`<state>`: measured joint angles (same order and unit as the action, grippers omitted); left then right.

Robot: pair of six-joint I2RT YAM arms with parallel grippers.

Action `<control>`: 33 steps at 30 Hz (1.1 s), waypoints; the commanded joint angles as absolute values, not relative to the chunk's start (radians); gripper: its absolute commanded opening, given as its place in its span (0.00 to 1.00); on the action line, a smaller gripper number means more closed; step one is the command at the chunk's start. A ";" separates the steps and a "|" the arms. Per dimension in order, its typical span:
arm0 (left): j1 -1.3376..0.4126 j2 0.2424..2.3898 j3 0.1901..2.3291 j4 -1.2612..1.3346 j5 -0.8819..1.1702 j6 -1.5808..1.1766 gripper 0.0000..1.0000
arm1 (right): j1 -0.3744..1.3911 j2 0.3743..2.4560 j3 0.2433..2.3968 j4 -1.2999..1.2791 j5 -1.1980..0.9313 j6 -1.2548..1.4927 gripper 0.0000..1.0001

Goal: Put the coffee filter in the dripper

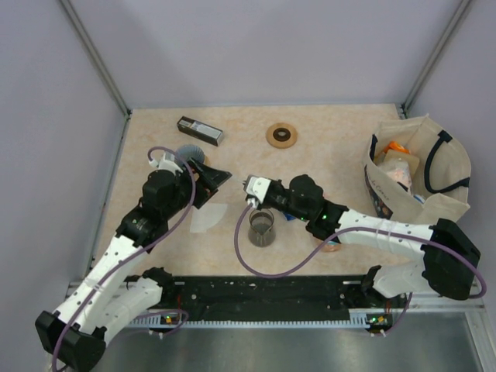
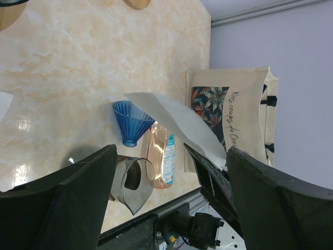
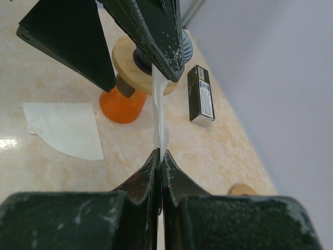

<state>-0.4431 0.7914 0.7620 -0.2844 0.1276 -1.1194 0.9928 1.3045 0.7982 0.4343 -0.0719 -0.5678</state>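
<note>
- Your right end effector (image 3: 158, 154) is shut tight. It pinches the coffee filter (image 2: 177, 122) by one edge.
- The coffee filter is up in the air, off the counter (image 1: 325, 155). It stands on its edge and stretches from your right end effector over to your left one.
- Your left end effector (image 1: 211, 182) is open wide. The far end of the coffee filter sits just outside the gap between its two fingers (image 2: 67, 198). From the right wrist camera, the paper's top edge is right by the tip of one finger. You cannot tell if it touches.
- The dripper (image 2: 131, 121) is the blue cone on the counter. It is empty and sits well apart from the coffee filter.
- A glass jug (image 1: 263, 229) sits just beside the dripper. In the top view it is right under your right end effector.
- A see-through bottle (image 2: 162, 156) lies next to the dripper and the jug.
- A spare filter (image 1: 209, 218) lies flat on the counter, between your two arms.
- An orange pot (image 3: 122, 107) with a wooden collar stands behind your left end effector.
- A black box (image 1: 200, 130) and a wooden ring (image 1: 281, 135) lie near the back of the counter.
- A cloth bag (image 1: 418, 167) stands on the right side, with things inside it.
</note>
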 commanded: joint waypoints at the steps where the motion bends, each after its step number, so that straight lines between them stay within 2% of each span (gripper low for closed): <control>1: -0.477 0.778 0.799 -0.241 0.040 -1.124 0.90 | 1.008 1.324 0.838 0.431 -0.015 -0.557 0.00; 14: -0.495 0.752 0.795 -0.317 -0.083 -1.126 0.86 | 1.008 1.330 0.874 0.394 0.031 -0.503 0.00; 33: -0.511 0.816 0.813 -0.324 -0.092 -1.158 0.82 | 1.029 1.347 0.861 0.397 0.057 -0.560 0.00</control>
<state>-0.5034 0.8234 0.7712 -0.3523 -0.0765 -1.1431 1.0084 1.3273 0.8322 0.3737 0.0292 -0.5369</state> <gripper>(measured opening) 0.819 0.004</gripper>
